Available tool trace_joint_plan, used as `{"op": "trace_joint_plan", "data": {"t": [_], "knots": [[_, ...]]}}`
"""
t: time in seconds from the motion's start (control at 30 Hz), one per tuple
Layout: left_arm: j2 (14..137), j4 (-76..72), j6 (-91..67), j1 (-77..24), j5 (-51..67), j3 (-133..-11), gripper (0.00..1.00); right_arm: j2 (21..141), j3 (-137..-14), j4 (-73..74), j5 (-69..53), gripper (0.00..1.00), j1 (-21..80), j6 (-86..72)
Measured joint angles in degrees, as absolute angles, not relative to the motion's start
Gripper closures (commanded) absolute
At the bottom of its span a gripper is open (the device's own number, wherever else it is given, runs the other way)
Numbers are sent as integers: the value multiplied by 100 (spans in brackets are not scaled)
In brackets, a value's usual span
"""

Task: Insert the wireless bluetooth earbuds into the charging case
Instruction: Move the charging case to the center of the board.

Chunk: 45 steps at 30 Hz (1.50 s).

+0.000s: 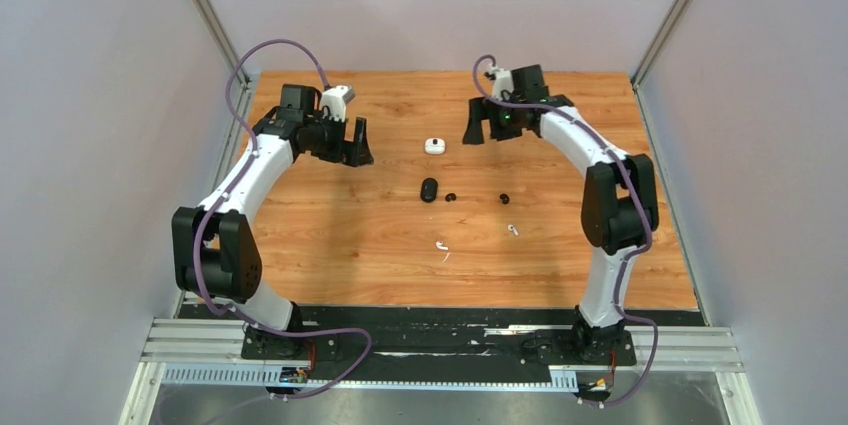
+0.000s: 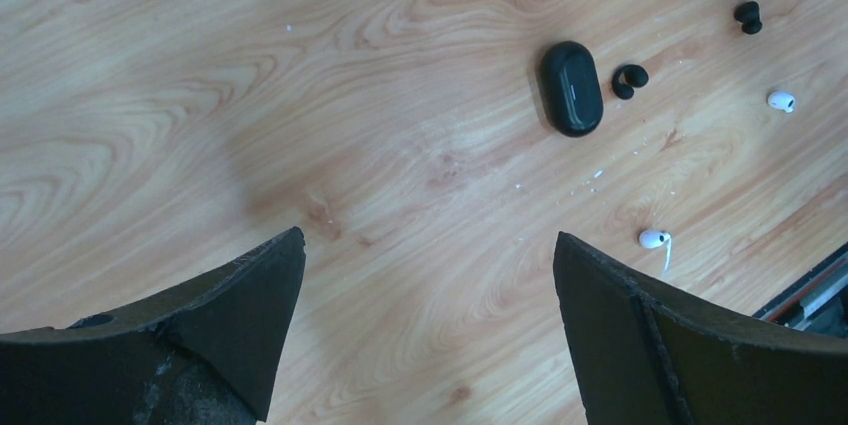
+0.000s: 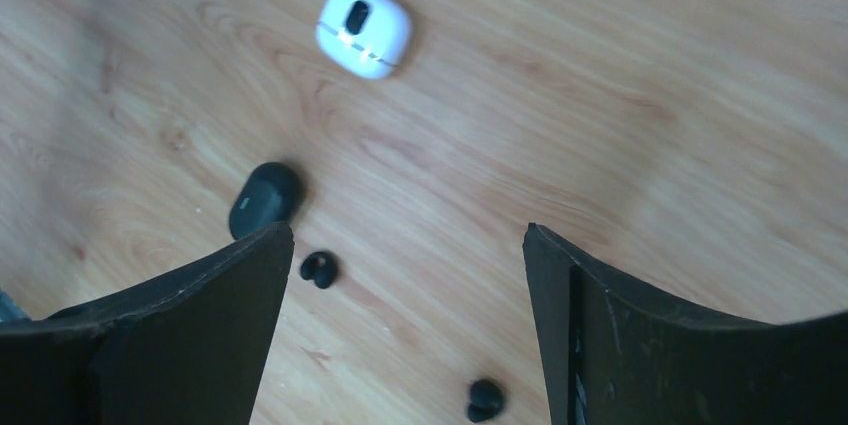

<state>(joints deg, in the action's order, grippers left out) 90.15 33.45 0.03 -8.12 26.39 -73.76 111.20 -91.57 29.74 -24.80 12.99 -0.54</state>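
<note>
both arms hover over the far half of the bench [image 1: 330,245] with nothing held: the left gripper [image 1: 357,142] has its jaws spread wide, and the right gripper [image 1: 478,123] is spread open too. both cases look shut, so no earbud is in yet. taking the black case [image 1: 429,189] as the centre, the white case [image 1: 435,146] lies at 12 o'clock, the near black earbud [image 1: 450,197] sits just beside it at 3 o'clock, and the far black earbud [image 1: 504,199] lies further out on the same line. the near white earbud [image 1: 441,245] lies at 6 o'clock and the far white earbud [image 1: 513,230] at 4 o'clock, both well apart from either case. the step in hand seems to be moving the right gripper to the white case. it would likely go best to steady one case with one gripper while the other lifts the lid, then drop straight down on an earbud of the same colour. these buds are tiny and rounded, so an off-centre pinch could flick one away.
</note>
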Motion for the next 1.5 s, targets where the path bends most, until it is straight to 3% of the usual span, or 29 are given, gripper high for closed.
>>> {"op": "trace_joint_plan", "data": {"t": [0.2, 0.47, 0.53, 0.67, 0.73, 0.93, 1.13, 1.5], "knots": [[8879, 3317, -106, -812, 2622, -7118, 0, 11852, -9601, 2974, -2418, 20, 2058, -209], [8707, 3262, -126, -814, 2580, -7041, 0, 12949, -10919, 3006, -2753, 28, 2182, 1247], [8687, 3227, -126, -816, 2582, -7039, 0, 13096, -11113, 3006, -2676, 24, 2182, 1441], [8685, 3190, -134, -814, 2580, -7041, 0, 13249, -11257, 2934, -2106, 2, 2239, 1354], [8685, 3190, -139, -816, 2580, -7039, 0, 13281, -11255, 2893, -1651, 1, 2283, 1039], [8687, 3188, -141, -816, 2578, -7041, 0, 13292, -11244, 2823, -814, 11, 2526, -338], [8689, 3194, -152, -816, 2539, -7041, 0, 13358, -11319, 2867, -556, 15, 2700, -1372], [8833, 3186, -440, -816, 2521, -7371, 0, 13802, -11548, 3009, 322, 25, 2945, -1879]]}}
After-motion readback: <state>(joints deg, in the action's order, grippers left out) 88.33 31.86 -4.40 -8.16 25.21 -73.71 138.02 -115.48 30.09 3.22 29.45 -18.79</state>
